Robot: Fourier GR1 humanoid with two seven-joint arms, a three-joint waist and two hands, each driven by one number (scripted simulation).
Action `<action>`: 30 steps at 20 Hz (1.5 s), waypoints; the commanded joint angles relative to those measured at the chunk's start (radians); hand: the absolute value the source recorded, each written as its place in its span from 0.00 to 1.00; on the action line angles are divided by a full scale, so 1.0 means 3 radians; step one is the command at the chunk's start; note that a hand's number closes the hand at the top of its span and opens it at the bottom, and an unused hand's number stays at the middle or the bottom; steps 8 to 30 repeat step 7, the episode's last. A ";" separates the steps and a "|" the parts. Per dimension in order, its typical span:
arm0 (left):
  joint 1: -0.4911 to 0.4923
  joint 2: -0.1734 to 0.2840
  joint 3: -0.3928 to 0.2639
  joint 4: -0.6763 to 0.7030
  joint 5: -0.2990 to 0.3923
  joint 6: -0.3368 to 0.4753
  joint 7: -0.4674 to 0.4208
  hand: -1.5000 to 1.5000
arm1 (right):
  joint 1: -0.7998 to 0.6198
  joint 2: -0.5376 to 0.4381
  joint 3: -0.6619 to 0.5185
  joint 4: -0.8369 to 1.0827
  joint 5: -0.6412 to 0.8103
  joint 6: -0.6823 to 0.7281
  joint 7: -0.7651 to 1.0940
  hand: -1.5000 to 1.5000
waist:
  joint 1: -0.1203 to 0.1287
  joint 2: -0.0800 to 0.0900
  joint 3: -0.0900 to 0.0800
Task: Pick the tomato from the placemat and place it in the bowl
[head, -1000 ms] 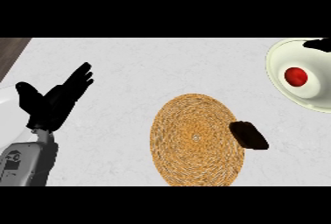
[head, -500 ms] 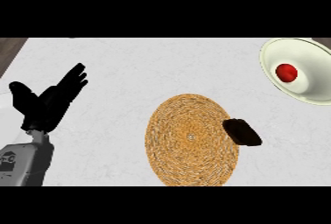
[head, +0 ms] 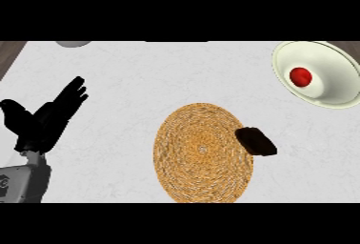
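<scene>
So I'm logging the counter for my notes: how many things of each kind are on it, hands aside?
Tomato: 1, red, inside the bowl
Bowl: 1
Woven placemat: 1
Dark brown object at the placemat's right edge: 1
Grey object at the far edge, cut off: 1
White dish at the left edge: 1
Dark object at the far edge: 1
Total: at least 7

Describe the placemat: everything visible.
The placemat is a round woven mat, tan-orange, coiled in rings like straw or wicker. It lies flat on the pale counter, centre-low in the head view. No tomato rests on it. A dark brown object overlaps its right edge; what that is cannot be told.
</scene>
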 commanded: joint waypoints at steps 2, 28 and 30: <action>-0.0151 -0.0003 0.0011 0.0041 -0.0053 0.0089 0.0095 0.50 | 0.0319 -0.0189 -0.0176 0.0039 -0.0272 0.0905 -0.0307 0.00 | -0.0104 -0.0026 -0.0003; 0.0073 0.0025 0.0075 -0.0131 0.0035 0.0042 0.0124 0.50 | 0.0921 -0.0222 -0.0221 -0.0166 -0.0403 0.1136 -0.0665 1.00 | -0.0134 -0.0047 -0.0004; 0.0073 0.0025 0.0075 -0.0131 0.0035 0.0042 0.0124 0.50 | 0.0921 -0.0222 -0.0221 -0.0166 -0.0403 0.1136 -0.0665 1.00 | -0.0134 -0.0047 -0.0004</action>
